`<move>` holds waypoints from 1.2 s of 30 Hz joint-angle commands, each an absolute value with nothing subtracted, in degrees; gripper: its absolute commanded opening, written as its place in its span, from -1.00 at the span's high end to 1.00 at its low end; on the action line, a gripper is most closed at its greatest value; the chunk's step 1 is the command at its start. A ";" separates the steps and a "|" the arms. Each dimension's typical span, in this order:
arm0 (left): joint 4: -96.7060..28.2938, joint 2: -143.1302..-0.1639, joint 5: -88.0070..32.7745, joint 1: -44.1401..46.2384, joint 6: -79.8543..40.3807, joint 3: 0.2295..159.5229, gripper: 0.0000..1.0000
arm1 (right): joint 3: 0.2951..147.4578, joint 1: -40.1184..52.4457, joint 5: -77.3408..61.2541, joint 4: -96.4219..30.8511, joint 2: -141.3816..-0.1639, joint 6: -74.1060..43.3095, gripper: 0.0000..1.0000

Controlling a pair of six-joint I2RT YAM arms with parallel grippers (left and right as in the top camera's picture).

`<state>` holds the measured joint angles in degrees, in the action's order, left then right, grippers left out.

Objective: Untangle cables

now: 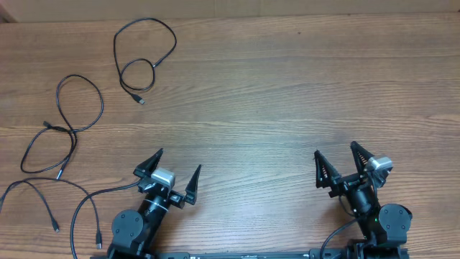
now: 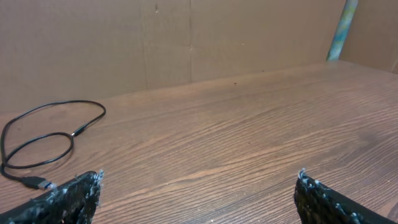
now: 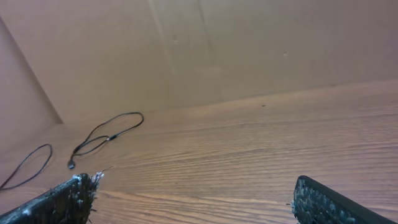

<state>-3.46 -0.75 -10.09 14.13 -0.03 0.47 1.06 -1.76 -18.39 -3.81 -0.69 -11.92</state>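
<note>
Currently the table [image 1: 287, 93] is bare wood grain, with a cardboard wall [image 2: 186, 37] behind it in the wrist views. Left gripper [image 1: 180, 159] is at the near edge, jaws spread wide, nothing between them; its fingers [image 2: 68, 199] frame plain wood. Right gripper [image 1: 335, 149] is well apart to the left gripper's right, jaws equally wide, empty.

Cables [image 1: 72, 132]: three separate black cords lying flat, all off the left gripper's left side.
- Far cable [image 1: 116, 44]: ahead of the left gripper and slightly left, well apart. One big loop plus a small one.
- Middle cable [image 1: 59, 86]: ahead-left, crosses itself once.
- Near cable [image 1: 65, 181]: directly left of the left gripper. Can't tell if it touches the middle cable's end.
</note>
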 commanded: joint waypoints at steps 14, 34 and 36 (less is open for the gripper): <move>-3.60 -0.25 -10.09 13.74 -0.40 0.30 -0.99 | 0.45 -1.89 -6.72 -4.25 -0.16 -14.15 -1.00; -3.60 -0.25 -10.11 13.74 -0.40 0.30 -0.99 | 0.47 -1.89 -7.33 -4.21 -0.16 -13.04 -1.00; -3.60 -0.25 -10.09 13.74 -0.40 0.30 -0.99 | 0.47 -1.89 -7.33 -4.19 -0.16 -13.04 -1.00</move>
